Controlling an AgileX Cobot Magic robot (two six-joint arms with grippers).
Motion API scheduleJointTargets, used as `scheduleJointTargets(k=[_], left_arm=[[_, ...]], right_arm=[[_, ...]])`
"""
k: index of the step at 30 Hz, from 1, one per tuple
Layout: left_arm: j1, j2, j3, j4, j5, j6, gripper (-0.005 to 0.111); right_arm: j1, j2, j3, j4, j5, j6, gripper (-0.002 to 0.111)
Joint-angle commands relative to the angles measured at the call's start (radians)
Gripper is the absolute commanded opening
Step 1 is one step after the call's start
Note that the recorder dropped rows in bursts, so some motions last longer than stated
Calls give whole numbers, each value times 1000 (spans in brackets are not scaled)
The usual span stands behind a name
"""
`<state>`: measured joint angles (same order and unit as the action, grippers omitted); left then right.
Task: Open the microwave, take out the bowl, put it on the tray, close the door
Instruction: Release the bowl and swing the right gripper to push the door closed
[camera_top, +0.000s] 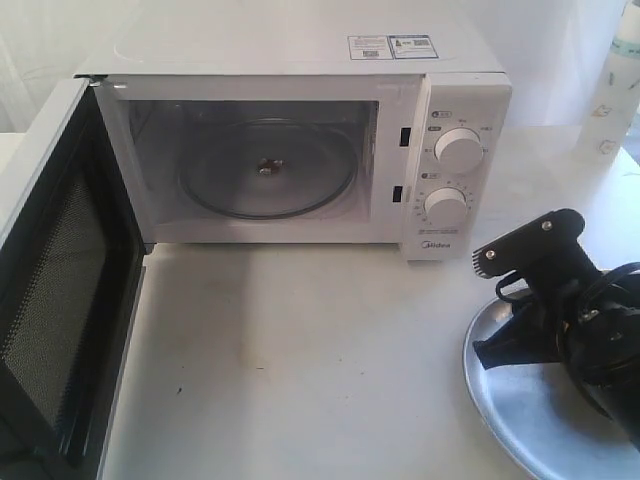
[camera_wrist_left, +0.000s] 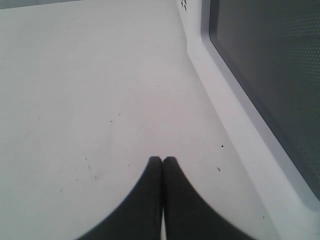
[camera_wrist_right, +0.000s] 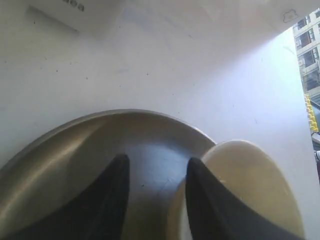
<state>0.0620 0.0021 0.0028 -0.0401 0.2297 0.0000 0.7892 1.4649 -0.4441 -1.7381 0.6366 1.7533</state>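
The white microwave (camera_top: 300, 60) stands at the back with its door (camera_top: 60, 290) swung wide open to the left; only the glass turntable (camera_top: 268, 168) shows inside. The silver tray (camera_top: 520, 400) lies at the front right, under my right gripper (camera_top: 488, 305). In the right wrist view the cream bowl (camera_wrist_right: 250, 180) rests on the tray (camera_wrist_right: 75, 150), and my right gripper (camera_wrist_right: 157, 165) is open, one finger over the bowl and the other outside its rim. The arm hides the bowl in the exterior view. My left gripper (camera_wrist_left: 162, 160) is shut and empty, low over the table beside the door (camera_wrist_left: 270, 65).
The open door juts forward over the table's left side. Two round knobs (camera_top: 458, 148) sit on the microwave's right panel. A pale bottle (camera_top: 615, 80) stands at the back right. White tabletop (camera_top: 300, 350) lies between the door and the tray.
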Motion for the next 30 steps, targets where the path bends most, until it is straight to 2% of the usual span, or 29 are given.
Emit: scheduleJointTargets(k=[1, 5, 7, 10, 13, 17, 22, 27, 30], left_arm=[[-5, -2, -3, -13, 3, 0, 0], [-5, -2, -3, -13, 3, 0, 0], [-5, -2, -3, -13, 3, 0, 0], [-5, -2, -3, -13, 3, 0, 0], [-5, -2, -3, -13, 3, 0, 0], [-5, -2, -3, -13, 3, 0, 0], [-5, -2, -3, -13, 3, 0, 0], [-5, -2, -3, -13, 3, 0, 0], [-5, -2, -3, -13, 3, 0, 0]], right_arm=[[-2, -7, -60, -6, -9, 11, 37], [-2, -7, -153, -6, -142, -4, 33], [-2, -7, -221, -6, -276, -33, 24], [8, -1, -364, -6, -547, -153, 2], [73, 31, -530, -6, -678, -180, 0], [231, 138, -762, -6, -670, -235, 0], [405, 343, -1064, -6, -706, -484, 0], [506, 509, -1277, -6, -702, -527, 0], [527, 571, -1326, -6, -694, -489, 0]])
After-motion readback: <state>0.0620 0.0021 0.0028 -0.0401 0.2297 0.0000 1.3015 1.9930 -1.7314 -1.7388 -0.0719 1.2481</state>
